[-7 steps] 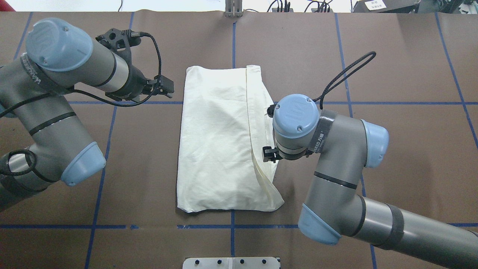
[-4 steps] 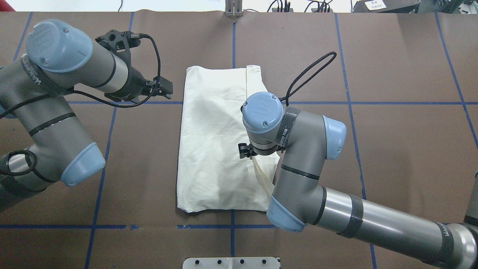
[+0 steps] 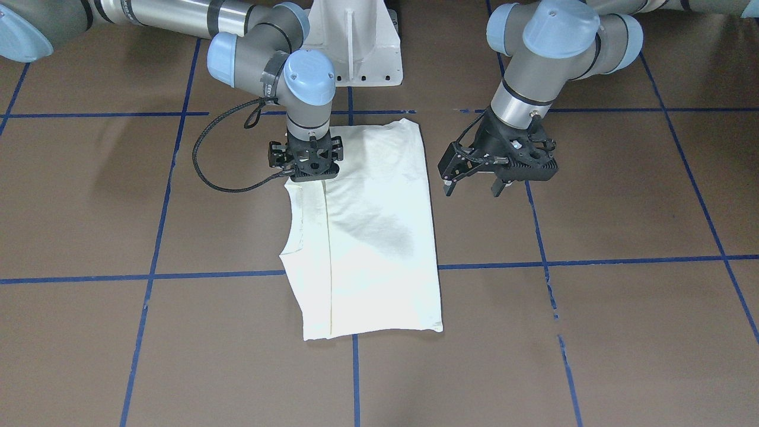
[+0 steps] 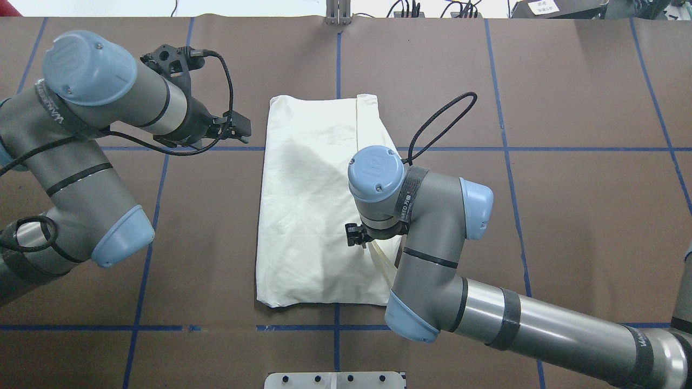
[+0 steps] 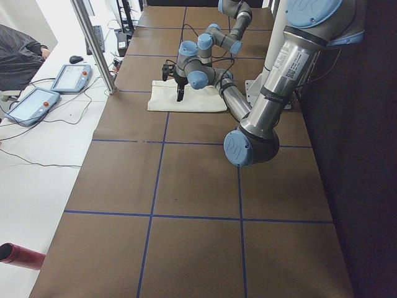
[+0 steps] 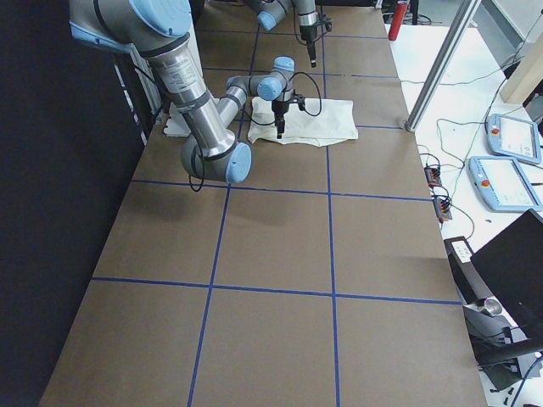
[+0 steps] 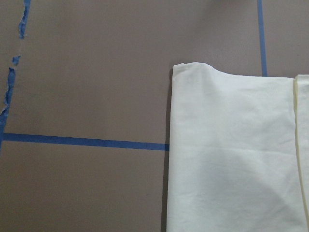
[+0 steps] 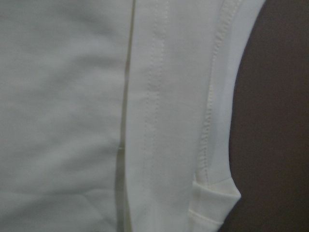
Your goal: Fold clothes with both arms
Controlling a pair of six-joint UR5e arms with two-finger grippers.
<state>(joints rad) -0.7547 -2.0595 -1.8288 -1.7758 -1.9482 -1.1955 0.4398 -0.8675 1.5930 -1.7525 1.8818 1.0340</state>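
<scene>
Brown paper covers the desk (image 4: 567,216), where a cream T-shirt (image 4: 308,216), plain side up, lies folded lengthwise midway between the left and right edges. The right arm (image 4: 432,216) has swung inward onto its doubled band, likely readying the next fold. Its end effector (image 3: 306,173) is open and grips no cloth. The left end effector (image 3: 472,187) hangs spread alongside.

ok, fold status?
Left gripper open, beside the shirt. Right gripper down on its edge, open and empty. Shirt flat, partly folded. Nothing seen in the way.
</scene>
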